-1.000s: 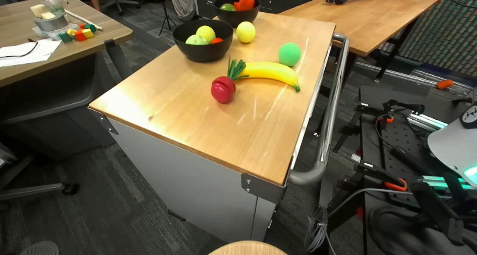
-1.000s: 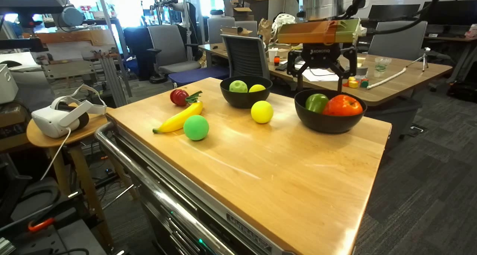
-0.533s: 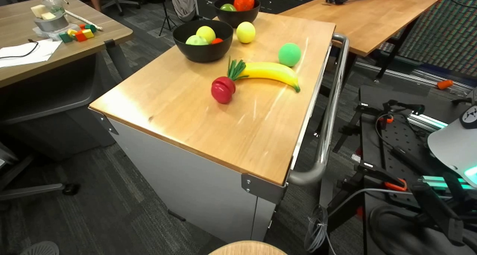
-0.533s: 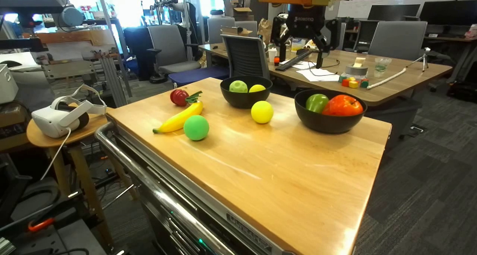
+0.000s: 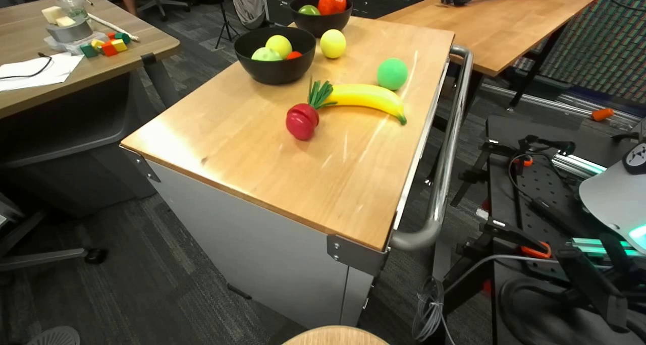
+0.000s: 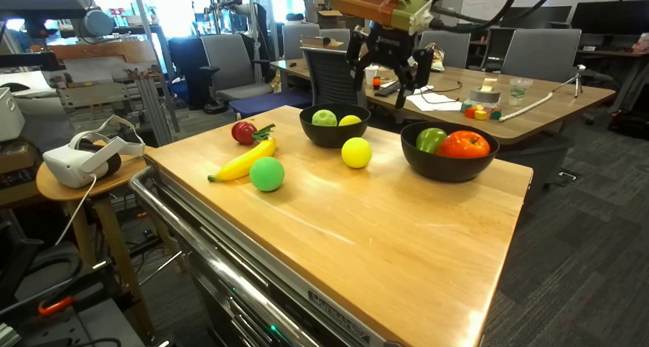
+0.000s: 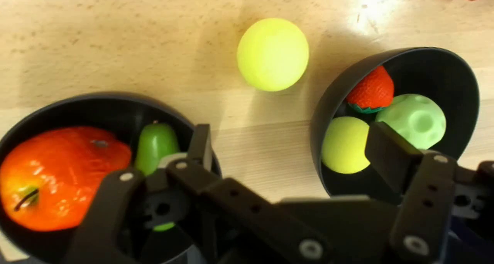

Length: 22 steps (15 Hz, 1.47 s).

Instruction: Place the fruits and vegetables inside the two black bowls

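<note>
My gripper [image 6: 379, 91] hangs open above the table between the two black bowls, its fingers apart with nothing held. One black bowl [image 6: 448, 170] contains a glossy red-orange piece [image 7: 65, 171] and a dark green piece [image 7: 156, 146]. Inside the other black bowl [image 6: 334, 137] are a yellow ball [image 7: 343, 144], a pale green dimpled piece [image 7: 418, 119] and a strawberry [image 7: 372, 88]. On the wood outside the bowls lie a yellow ball [image 6: 356, 153], a green ball [image 6: 267, 174], a banana [image 6: 243, 160] and a red piece with green leaves [image 6: 244, 133]. The exterior view with the bowls [image 5: 275, 71] farthest away lacks the gripper.
A metal handle bar [image 5: 454, 133] runs along one side of the wooden cart top [image 5: 242, 148]. A white headset [image 6: 91, 157] rests on a round stool beside it. Behind the bowls stands a desk [image 6: 568, 96] with tape and coloured blocks.
My gripper has risen out of the bowl with the red-orange piece, then shifted toward the other bowl, tilted and come somewhat lower. The red-orange piece has rolled slightly within its bowl.
</note>
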Available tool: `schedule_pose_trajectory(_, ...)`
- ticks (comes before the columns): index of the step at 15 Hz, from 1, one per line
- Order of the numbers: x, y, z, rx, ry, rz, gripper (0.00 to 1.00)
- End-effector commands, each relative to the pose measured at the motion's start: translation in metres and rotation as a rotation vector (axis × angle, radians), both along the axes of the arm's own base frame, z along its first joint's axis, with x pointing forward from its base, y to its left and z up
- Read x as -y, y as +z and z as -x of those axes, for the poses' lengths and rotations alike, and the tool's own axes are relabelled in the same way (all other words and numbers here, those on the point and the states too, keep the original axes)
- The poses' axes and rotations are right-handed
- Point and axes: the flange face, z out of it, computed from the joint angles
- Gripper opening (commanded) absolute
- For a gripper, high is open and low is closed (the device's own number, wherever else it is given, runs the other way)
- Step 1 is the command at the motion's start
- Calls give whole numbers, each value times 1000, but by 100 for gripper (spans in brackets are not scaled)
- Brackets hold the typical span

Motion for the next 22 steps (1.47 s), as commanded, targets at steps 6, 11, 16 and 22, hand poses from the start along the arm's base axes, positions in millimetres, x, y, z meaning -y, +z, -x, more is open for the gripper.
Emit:
schedule_pose_trajectory(6,-43,-46,15,-38,-186,4,100)
schedule_pose_trajectory(11,-56,-57,18,-26,-200,104,100)
schedule_pose_trajectory(16,-46,-51,32,-30,-197,125,100)
schedule_pose_trajectory(22,-31,-63,40,-18,-231,137,100)
